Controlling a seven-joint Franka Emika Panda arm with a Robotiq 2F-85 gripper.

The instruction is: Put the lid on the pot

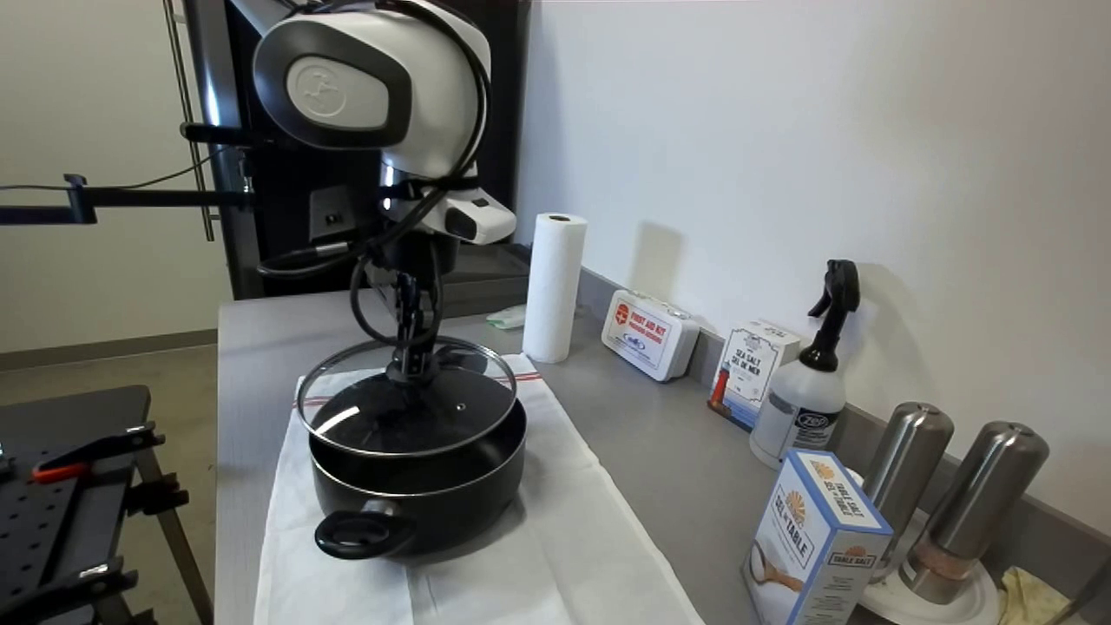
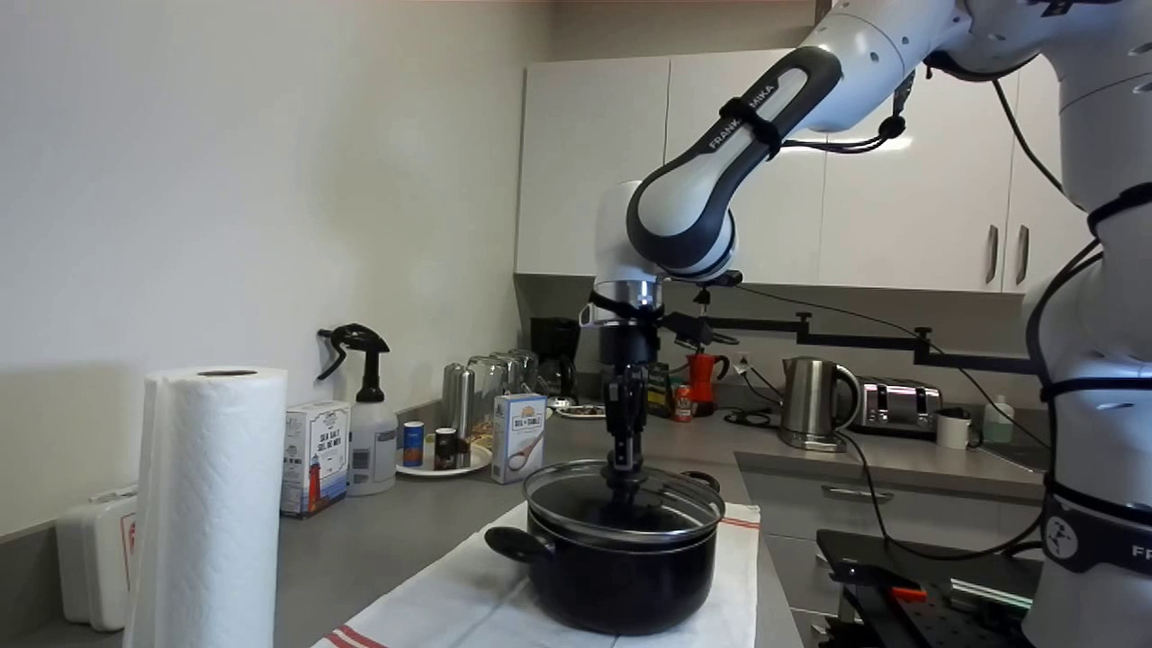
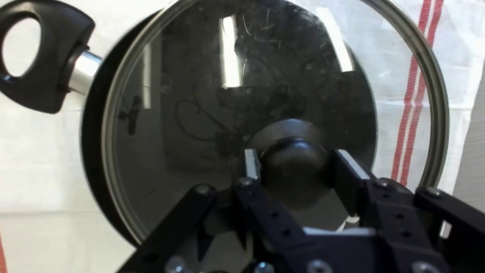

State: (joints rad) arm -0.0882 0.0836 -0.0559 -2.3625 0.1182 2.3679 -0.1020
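lid (image 1: 473,404): over pot (image 1: 460,512), off-centre; whether touching, unclear
pot: on cloth (image 1: 564,542)
gripper (image 3: 301,165): both fingers (image 3: 252,166) clamped on the lid's knob (image 3: 295,161)

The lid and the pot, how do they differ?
The lid is see-through; the pot is opaque black. The lid carries a centre knob, the pot loop side handles. The lid is held by the tool, while the pot rests on the white cloth. Both are round.

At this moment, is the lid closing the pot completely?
No, in an exterior view the dark inside of the pot shows through a gap below the near edge of the lid.
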